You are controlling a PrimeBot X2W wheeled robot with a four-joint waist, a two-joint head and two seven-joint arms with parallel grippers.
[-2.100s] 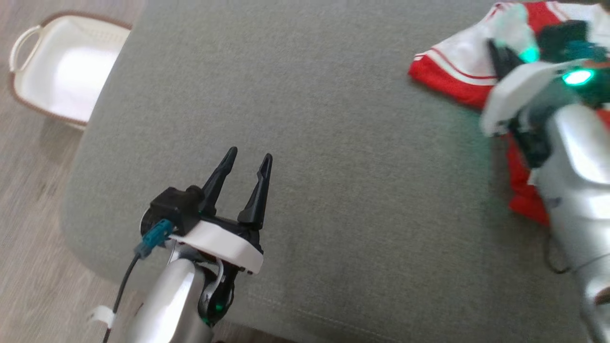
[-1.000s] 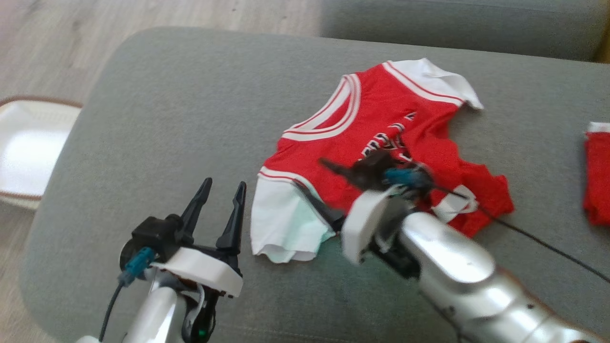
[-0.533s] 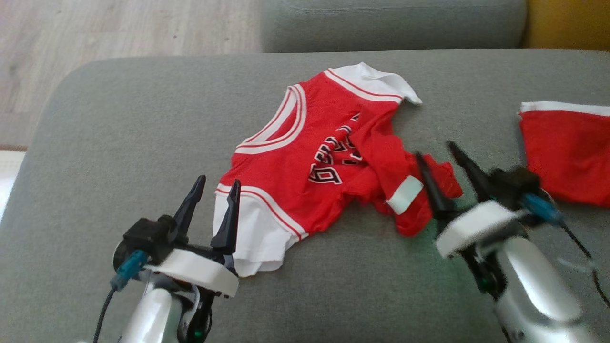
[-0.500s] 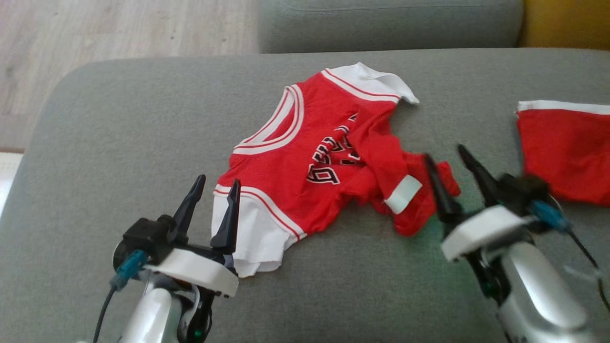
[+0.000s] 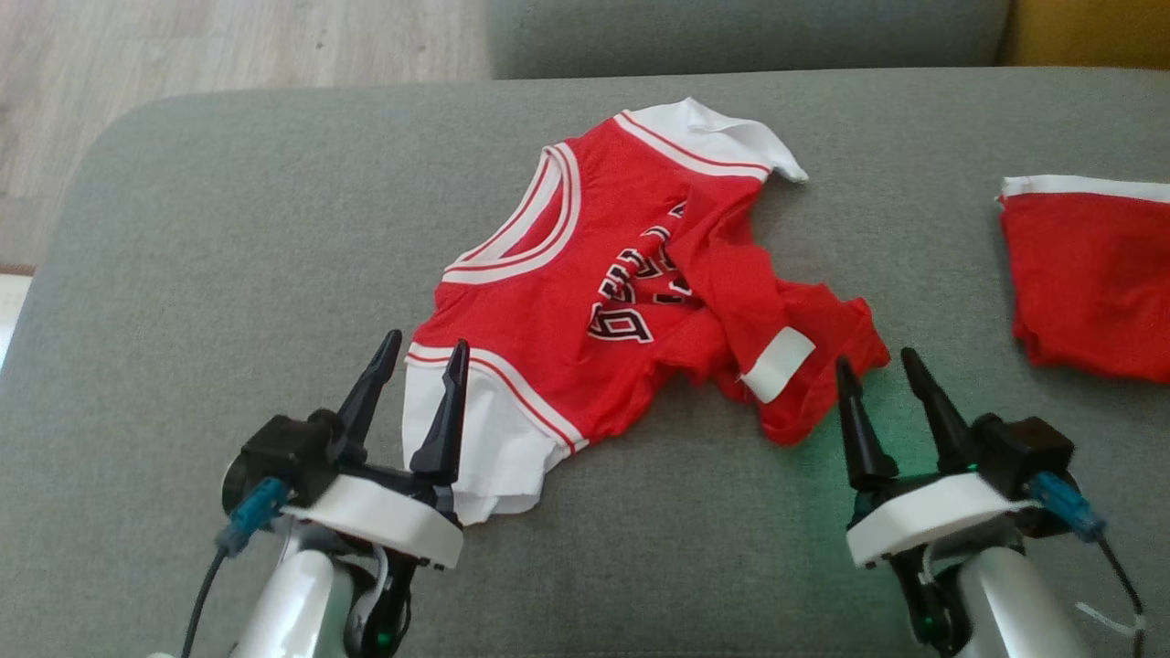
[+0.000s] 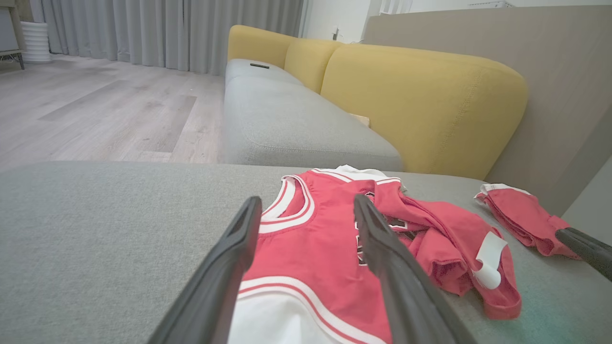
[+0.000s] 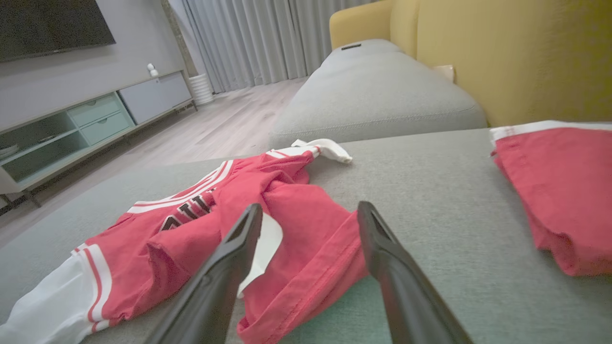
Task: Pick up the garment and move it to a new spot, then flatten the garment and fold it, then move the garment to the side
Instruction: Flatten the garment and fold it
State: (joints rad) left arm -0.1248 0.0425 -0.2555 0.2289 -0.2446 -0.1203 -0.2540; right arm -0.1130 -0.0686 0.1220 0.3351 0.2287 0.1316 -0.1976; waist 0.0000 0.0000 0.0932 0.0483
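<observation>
Locate the red jersey [image 5: 594, 274] [image 6: 311, 239] [image 7: 306, 210], thin cloth with white short sleeves and a white-striped collar, at the middle of the grey fabric sofa cushion [image 5: 228, 274], lying loose and unfolded with the collar opening toward the robot's left. Note the lower half bunched and twisted toward the right, with a white rectangular label [image 5: 777, 364] turned up at the hem. Note the black-and-white lettering [image 5: 631, 302] across the chest, partly covered by a fold. Find the left gripper [image 5: 426, 340] [image 6: 307, 199] at the lower left of the head view, dark fingers spread wide and holding nothing, tips at the edge of the near white sleeve [image 5: 475, 439]; treat contact with the cloth as undetermined. Find the right gripper [image 5: 875, 356] [image 7: 311, 206] at the lower right, fingers likewise spread wide and empty, tips just beside the bunched hem. Identify a second red cloth piece [image 5: 1088, 274] [image 6: 516, 215] [image 7: 564, 191] with a white band along its far edge, on the same cushion and well apart from the jersey toward the right. Beyond the cushion, observe a yellow upholstered backrest [image 6: 420, 105] [image 7: 502, 57] and a pale wood-plank floor [image 5: 228, 46].
</observation>
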